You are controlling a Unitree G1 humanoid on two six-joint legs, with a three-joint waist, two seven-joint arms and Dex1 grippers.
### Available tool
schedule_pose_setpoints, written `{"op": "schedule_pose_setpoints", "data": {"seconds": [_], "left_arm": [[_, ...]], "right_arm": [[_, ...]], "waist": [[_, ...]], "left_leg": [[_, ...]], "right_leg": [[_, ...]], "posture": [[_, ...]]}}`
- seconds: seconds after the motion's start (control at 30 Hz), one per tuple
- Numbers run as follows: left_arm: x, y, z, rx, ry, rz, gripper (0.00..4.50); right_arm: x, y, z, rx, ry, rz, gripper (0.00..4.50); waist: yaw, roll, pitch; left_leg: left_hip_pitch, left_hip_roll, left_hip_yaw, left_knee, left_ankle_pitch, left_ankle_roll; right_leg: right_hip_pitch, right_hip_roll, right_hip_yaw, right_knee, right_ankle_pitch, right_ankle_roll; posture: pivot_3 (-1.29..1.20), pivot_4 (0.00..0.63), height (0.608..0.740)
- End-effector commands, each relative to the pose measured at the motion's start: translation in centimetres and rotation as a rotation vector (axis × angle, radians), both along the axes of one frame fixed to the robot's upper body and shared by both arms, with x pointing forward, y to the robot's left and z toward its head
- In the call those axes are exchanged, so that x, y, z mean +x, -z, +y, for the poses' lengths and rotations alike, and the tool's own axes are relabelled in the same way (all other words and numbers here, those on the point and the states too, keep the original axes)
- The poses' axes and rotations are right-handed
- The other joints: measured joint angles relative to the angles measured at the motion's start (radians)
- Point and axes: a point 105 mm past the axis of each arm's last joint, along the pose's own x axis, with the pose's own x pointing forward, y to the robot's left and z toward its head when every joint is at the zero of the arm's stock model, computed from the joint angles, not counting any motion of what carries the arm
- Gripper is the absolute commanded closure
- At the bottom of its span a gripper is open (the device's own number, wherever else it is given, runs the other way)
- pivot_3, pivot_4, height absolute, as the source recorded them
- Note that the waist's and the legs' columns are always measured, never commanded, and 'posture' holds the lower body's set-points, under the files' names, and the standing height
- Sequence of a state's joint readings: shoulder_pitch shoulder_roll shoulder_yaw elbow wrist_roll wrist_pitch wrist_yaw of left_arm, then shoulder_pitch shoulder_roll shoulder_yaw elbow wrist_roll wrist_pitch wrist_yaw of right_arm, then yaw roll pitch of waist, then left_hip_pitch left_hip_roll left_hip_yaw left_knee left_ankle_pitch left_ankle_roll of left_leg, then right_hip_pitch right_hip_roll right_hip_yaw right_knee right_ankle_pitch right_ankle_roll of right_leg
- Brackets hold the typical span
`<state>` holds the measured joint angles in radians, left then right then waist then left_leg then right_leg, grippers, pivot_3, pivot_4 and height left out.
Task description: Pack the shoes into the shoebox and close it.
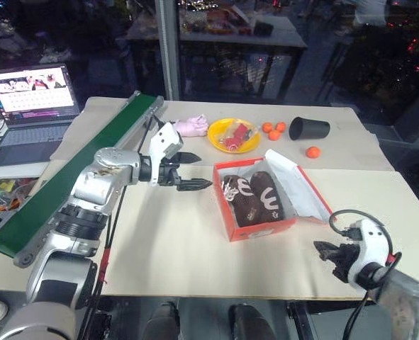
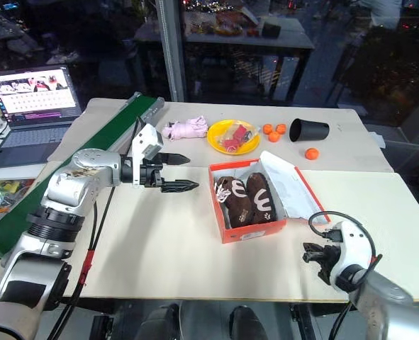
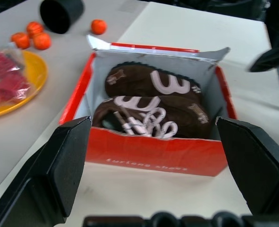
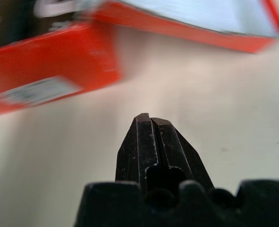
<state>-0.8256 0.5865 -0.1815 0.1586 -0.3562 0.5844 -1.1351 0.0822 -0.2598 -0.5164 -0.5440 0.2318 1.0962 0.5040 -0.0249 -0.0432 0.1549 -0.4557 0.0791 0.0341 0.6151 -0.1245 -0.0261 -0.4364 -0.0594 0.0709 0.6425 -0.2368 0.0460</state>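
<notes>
You have the orange-red shoebox (image 1: 259,223) sitting on the cream surface (image 1: 181,248), roughly in the middle of it, with both dark brown shoes (image 1: 255,195) already lying inside, side by side, their white side markings and cream laces facing up. The box's hinged lid (image 1: 298,185) stands open, leaning away on the robot's right side, white inner face showing.

Your left end effector (image 1: 193,171) hangs above the surface just to the left of the box, pointing toward it, with its two black fingers spread wide and nothing between them. In the left wrist view the box's long red wall with small white lettering sits framed between those fingers (image 3: 59,165), apart from both.

Your right end effector (image 2: 317,256) is near the front right edge of the surface, well apart from the box and lower than the left one. Its fingers are pressed together with nothing in them; the right wrist view shows them meeting at a tip over bare surface, with the box's labelled end ahead.

Behind the box you have a round yellow plate (image 1: 220,138) holding red wrapped items, a pink plush toy (image 1: 191,126) just beside it, small oranges (image 1: 274,129), a black cup (image 1: 308,128) lying on its side, and one more orange (image 1: 313,151). A green conveyor belt (image 1: 81,170) runs along the left side, with an open laptop (image 1: 28,106) beyond it.
</notes>
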Motion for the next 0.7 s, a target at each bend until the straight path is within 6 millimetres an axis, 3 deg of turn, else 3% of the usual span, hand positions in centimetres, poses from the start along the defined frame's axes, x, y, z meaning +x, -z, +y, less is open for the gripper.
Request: {"op": "schedule_pose_setpoints", "data": {"seconds": [0.03, 0.2, 0.37, 0.63, 0.7], "left_arm": [[-0.6, -2.4, 0.1, 0.009, 0.035, -0.069, 0.0], [-0.7, -3.0, 0.4, 0.021, 0.032, -0.073, 0.0], [-0.7, -3.2, 0.3, 0.025, 0.03, -0.071, 0.0], [-0.7, -3.1, 0.2, 0.026, 0.031, -0.057, 0.0], [-0.6, -2.9, 0.1, 0.031, 0.035, -0.052, 0.0]], "right_arm": [[2.3, 1.1, -0.9, -0.025, 0.088, -0.102, 4.48], [5.1, 3.2, -1.7, -0.015, 0.136, -0.153, 4.48], [7.4, 2.5, -2.6, 0.065, 0.208, -0.289, 4.48], [6.6, -4.7, -3.2, 0.017, 0.214, -0.607, 4.48], [6.6, -8.2, -1.7, 0.058, 0.124, -0.67, 4.48]], "waist": [[-0.002, 0.0, 0.0], [-0.007, 0.001, 0.0], [-0.013, 0.001, 0.001], [-0.015, 0.003, 0.002], [-0.016, 0.004, 0.002]], "left_leg": [[0.0, 0.0, 0.0, 0.0, 0.0, 0.0], [0.0, 0.0, 0.0, 0.0, 0.0, 0.0], [0.0, 0.0, -0.001, -0.001, 0.0, 0.0], [0.0, 0.0, -0.001, -0.001, 0.0, 0.0], [0.001, 0.0, -0.001, -0.001, 0.0, 0.0]], "right_leg": [[0.0, 0.0, 0.0, 0.0, 0.0, 0.0], [0.0, 0.0, 0.0, 0.0, 0.0, 0.0], [0.001, 0.0, 0.0, 0.001, 0.004, 0.006], [0.0, 0.001, 0.0, 0.001, 0.004, 0.006], [0.001, 0.001, 0.0, 0.002, 0.004, 0.007]], "posture": [[0.0, 0.15, 0.736], [0.0, 0.15, 0.736], [0.0, 0.15, 0.736], [0.0, 0.15, 0.736], [0.0, 0.15, 0.736]]}}
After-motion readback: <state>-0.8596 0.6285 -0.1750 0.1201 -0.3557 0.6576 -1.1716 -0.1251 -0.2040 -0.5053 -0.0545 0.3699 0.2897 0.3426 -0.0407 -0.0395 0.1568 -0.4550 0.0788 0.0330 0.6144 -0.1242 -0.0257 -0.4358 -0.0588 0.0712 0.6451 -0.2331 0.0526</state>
